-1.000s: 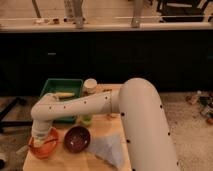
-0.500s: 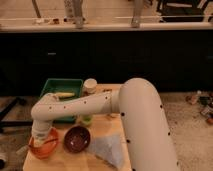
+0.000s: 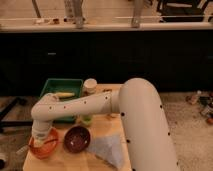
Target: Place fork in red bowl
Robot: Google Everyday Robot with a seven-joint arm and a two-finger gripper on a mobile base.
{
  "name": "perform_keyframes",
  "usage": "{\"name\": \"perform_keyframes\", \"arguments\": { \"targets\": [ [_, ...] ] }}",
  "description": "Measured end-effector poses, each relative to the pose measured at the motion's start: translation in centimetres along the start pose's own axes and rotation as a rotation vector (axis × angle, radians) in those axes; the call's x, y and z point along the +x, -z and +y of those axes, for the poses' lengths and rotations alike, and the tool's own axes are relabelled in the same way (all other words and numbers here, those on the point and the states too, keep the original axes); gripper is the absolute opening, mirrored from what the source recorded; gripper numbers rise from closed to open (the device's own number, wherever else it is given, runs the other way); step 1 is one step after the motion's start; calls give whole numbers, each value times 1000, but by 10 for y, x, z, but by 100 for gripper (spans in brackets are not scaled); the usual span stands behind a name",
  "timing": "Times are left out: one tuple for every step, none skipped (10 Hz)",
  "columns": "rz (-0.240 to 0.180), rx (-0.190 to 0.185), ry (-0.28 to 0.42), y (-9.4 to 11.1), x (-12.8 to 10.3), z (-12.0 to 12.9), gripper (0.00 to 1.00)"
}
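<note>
The red bowl [image 3: 44, 146] sits at the front left of the wooden table [image 3: 80, 159], orange-red and glossy. A thin pale strip, which looks like the fork [image 3: 46, 144], sticks out past the bowl's left rim. My gripper [image 3: 38, 140] slants down from the white arm's wrist, right over the bowl and partly inside its rim. The bowl's rim hides the tips of the gripper. The dark maroon-brown bowl [image 3: 77, 139] stands just right of the red bowl.
A green tray [image 3: 62, 86] at the back left holds a pale yellowish item [image 3: 64, 94]. A small jar with a pale lid [image 3: 90, 86] stands beside it. A grey cloth [image 3: 106, 148] lies at the front right. A dark counter runs behind.
</note>
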Motion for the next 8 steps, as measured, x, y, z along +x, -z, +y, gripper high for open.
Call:
{"name": "perform_keyframes", "arguments": {
  "targets": [
    [0,0,0,0,0,0,74],
    [0,0,0,0,0,0,79],
    [0,0,0,0,0,0,80],
    [0,0,0,0,0,0,80],
    [0,0,0,0,0,0,80],
    [0,0,0,0,0,0,80],
    [0,0,0,0,0,0,80],
    [0,0,0,0,0,0,80]
  ]
}}
